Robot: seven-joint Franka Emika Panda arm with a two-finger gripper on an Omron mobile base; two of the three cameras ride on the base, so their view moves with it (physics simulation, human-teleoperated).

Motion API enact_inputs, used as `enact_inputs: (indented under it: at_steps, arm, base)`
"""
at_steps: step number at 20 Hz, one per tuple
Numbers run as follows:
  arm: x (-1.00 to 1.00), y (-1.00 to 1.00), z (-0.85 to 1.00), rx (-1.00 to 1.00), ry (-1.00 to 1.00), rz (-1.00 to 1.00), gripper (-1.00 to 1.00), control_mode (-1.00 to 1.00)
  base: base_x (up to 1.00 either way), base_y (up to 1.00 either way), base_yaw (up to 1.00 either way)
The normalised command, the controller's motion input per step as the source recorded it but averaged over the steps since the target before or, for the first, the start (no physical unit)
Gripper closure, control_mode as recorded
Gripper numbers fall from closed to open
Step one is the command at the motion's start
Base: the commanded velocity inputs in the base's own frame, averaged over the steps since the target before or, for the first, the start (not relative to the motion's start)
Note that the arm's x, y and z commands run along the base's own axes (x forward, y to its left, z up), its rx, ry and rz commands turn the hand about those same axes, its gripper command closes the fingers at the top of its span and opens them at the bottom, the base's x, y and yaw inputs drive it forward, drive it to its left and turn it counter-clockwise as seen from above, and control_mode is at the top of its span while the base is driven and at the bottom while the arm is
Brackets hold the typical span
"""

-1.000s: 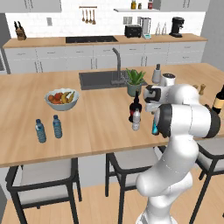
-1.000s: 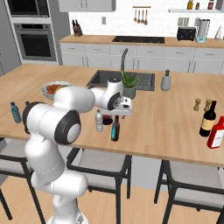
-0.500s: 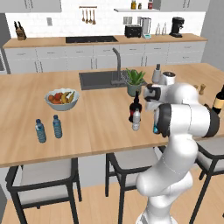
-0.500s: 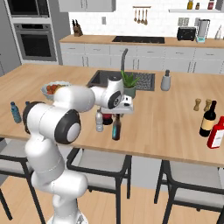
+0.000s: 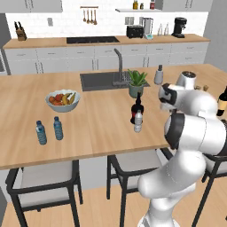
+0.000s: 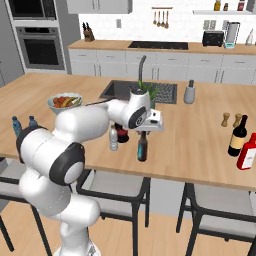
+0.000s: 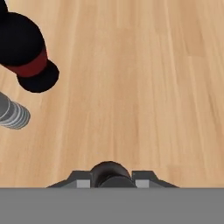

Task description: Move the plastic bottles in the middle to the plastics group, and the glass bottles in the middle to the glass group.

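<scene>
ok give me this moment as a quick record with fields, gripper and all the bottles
gripper: gripper shut on the top of the slim teal bottle, which is held upright just above the island counter
squat dark bottle: squat dark red-labelled bottle upright mid-counter
clear bottle: small clear water bottle just in front of it
plastics group: two blue water bottles near the left front edge
glass group: tall wine bottle at the right end, beside a red bottle

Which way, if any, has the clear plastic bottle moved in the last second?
No. The clear plastic bottle stands where it did, close in front of the squat red-labelled bottle.
</scene>
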Motion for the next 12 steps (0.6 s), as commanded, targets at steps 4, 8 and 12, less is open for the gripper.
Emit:
enact_inputs:
  at_steps: [4,8,12]
  arm:
    - [-0.13,-0.71,0.15,-0.02,0.00,-0.18,1.00,-1.00]
    - [0.00,-0.81,0.10,0.00,0.00,-0.24,1.00,-1.00]
    - [0.00,-0.91,0.01,0.00,-0.02,-0.16,1.00,-1.00]
  base:
    - [0.00,0.00,0.00]
    - [0.00,0.00,0.00]
    - [0.00,0.00,0.00]
